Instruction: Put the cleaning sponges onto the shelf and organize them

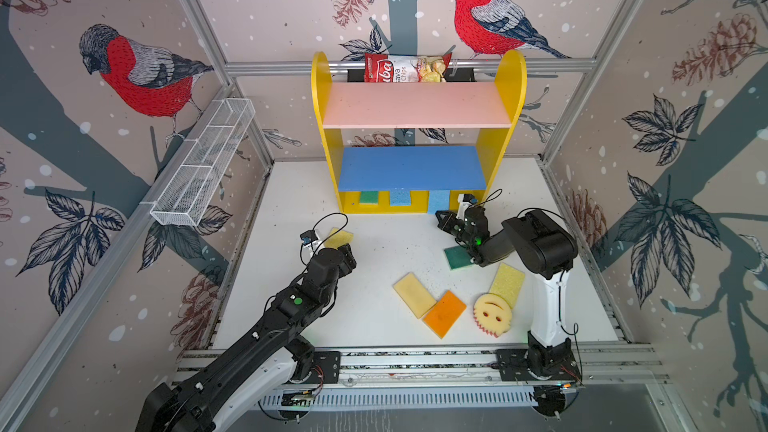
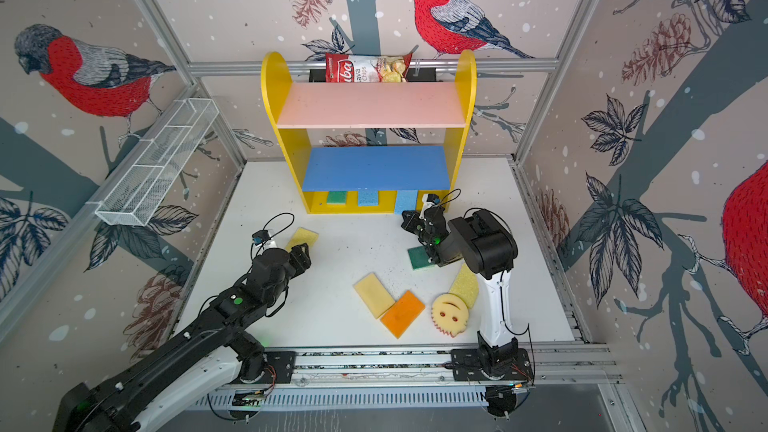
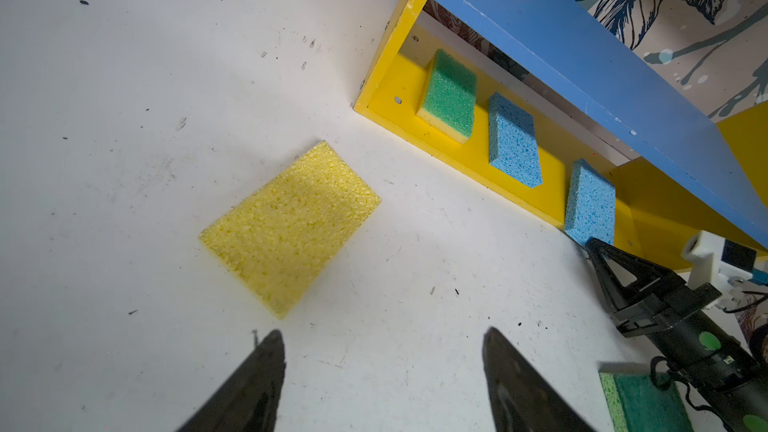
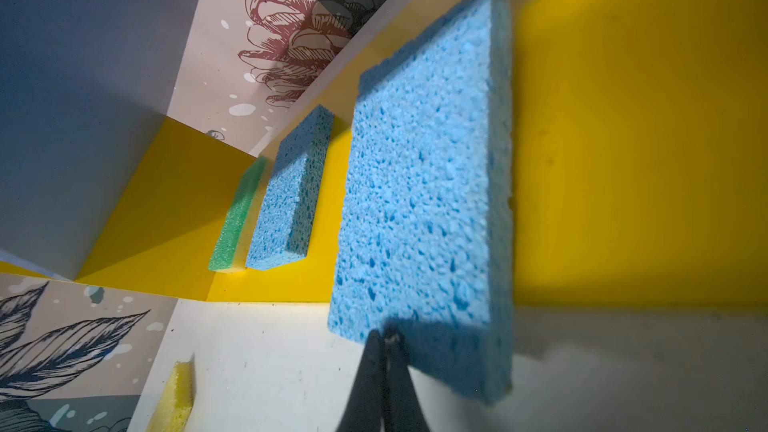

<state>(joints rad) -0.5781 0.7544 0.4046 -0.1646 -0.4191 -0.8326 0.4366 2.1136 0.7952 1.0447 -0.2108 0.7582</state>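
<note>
Closest in, the left arm (image 1: 266, 334) is stretching over the table (image 1: 382, 251). The shelf (image 1: 513, 76) is carrying a green sponge (image 3: 451, 95), a blue sponge (image 3: 513, 139) and an overhanging blue sponge (image 4: 424, 201) on its yellow base. The left gripper (image 3: 382, 332) is gaping empty near a yellow sponge (image 3: 291, 226). The right gripper (image 4: 384, 332), clenched empty, is touching the overhanging blue sponge.

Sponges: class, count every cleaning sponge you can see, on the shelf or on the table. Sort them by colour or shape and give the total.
Green sponges: 2
Blue sponges: 2
Yellow rectangular sponges: 3
Orange sponge: 1
Round smiley-face sponge: 1
Total: 9
</note>
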